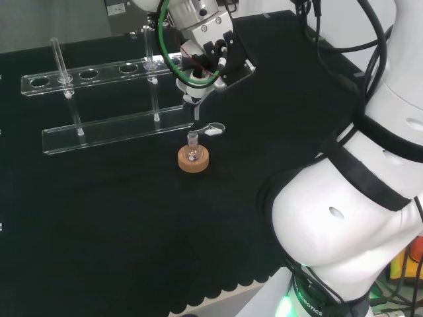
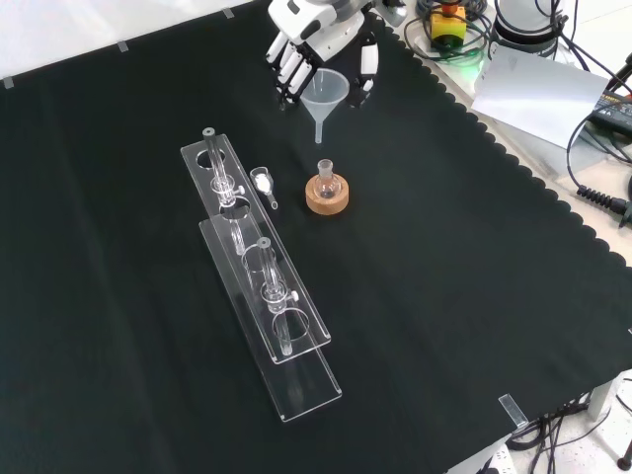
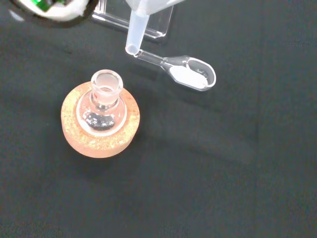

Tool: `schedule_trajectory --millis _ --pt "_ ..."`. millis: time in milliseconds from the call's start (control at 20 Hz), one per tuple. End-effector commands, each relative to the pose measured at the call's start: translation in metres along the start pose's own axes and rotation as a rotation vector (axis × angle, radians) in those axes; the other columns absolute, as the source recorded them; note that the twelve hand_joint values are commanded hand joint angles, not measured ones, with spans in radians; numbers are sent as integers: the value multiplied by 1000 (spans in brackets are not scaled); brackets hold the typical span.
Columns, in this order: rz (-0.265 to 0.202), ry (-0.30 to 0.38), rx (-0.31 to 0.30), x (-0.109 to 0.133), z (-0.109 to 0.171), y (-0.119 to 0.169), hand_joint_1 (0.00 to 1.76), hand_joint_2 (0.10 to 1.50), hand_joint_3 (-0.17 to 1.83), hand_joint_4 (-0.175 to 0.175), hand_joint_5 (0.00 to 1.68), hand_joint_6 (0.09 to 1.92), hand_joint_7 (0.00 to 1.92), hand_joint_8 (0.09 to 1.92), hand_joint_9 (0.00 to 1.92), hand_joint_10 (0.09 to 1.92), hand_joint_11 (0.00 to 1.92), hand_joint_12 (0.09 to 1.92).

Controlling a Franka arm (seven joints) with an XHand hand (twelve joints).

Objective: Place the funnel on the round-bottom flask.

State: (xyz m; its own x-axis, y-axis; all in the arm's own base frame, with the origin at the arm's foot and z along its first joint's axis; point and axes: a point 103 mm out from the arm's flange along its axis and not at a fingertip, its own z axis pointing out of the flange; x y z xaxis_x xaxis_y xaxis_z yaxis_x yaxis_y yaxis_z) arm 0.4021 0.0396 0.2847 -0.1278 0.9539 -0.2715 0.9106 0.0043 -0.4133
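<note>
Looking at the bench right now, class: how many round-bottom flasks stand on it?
1. The round-bottom flask sits upright in a cork ring near the middle of the cloth, beside the test-tube rack, below the funnel.

This is a robotics lab set up for chemistry work. A black cloth (image 2: 444, 296) covers the bench, and on it stand a clear test-tube rack (image 2: 259, 286), a small flask (image 2: 325, 179) on a cork ring (image 2: 327, 197) and a glass scoop (image 3: 190, 73) with white powder; the gripper holds a funnel above the cloth. Cables (image 2: 592, 148) and electronic gear lie past the cloth's scalloped edge.
</note>
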Motion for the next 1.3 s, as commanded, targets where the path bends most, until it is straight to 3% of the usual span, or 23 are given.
schedule_trajectory --millis 50,1300 --pt "0 14 9 2 7 2 795 718 595 -23 548 422 400 664 754 515 423 1339" --pt "-16 -22 55 22 16 11 794 717 596 -25 538 440 384 670 735 524 413 1346"
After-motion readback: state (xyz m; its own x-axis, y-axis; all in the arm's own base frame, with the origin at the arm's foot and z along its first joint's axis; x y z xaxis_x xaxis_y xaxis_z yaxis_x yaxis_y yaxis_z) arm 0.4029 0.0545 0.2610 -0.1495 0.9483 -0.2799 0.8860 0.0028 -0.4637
